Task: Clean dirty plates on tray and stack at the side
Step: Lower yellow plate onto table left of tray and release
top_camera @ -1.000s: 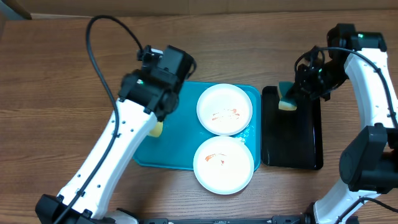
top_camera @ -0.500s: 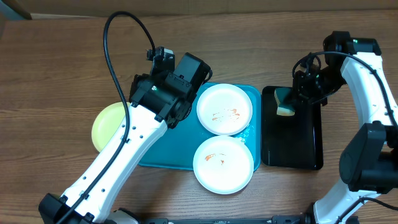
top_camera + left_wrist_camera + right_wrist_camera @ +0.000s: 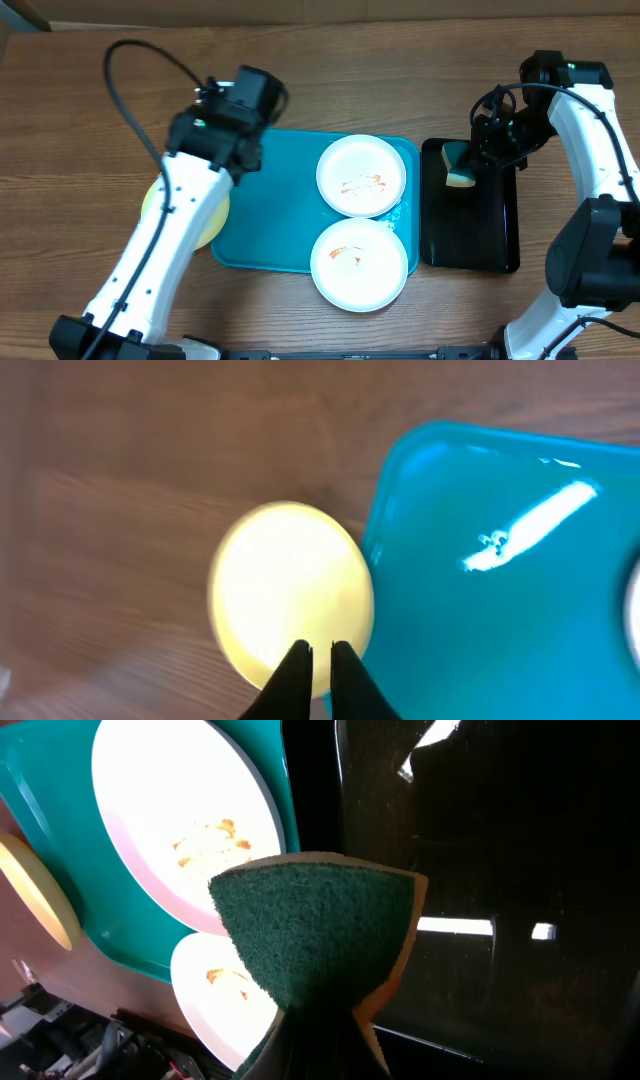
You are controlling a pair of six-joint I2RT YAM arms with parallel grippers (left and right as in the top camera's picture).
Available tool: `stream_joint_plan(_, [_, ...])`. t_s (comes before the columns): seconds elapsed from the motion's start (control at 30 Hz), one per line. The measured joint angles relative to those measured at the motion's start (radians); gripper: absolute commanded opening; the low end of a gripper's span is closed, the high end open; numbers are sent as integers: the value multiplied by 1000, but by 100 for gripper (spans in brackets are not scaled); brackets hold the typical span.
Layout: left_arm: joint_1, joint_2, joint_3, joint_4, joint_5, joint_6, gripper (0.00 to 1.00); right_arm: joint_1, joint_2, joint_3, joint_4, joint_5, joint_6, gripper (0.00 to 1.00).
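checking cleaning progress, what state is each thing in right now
yellow-green plate: clean-looking, on the table beside the tray
upper white plate: orange smears, on the tray
lower white plate: orange smears, overhanging the tray's front edge
sponge: pinched in the right gripper, over the black tray
left gripper: shut, empty, above the yellow-green plate

The left arm reaches from the near left edge toward the far side. The left gripper points down, fingers almost together on nothing. The right arm bends leftward, and the right gripper clamps a green sponge.
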Motion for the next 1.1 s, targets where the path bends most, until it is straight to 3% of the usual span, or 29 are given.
stream_joint_plan(0.17, [112,0,0,20,309,93,15,0,0,0,0,2,-4,4])
stream_joint_plan(0.27, [140,0,0,6,470,171,4,0,0,0,0,3,-5,4])
stream_joint_plan(0.37, [142,3,-2,-1,554,235,4,0,0,0,-1,3,-6,4])
stream_joint_plan(0.8, [164,103,-224,120,642,297,4,0,0,0,-8,32,-8,4])
stream_joint_plan(1.1, [314,137,-345,215,647,298,4,0,0,0,-12,52,-8,4])
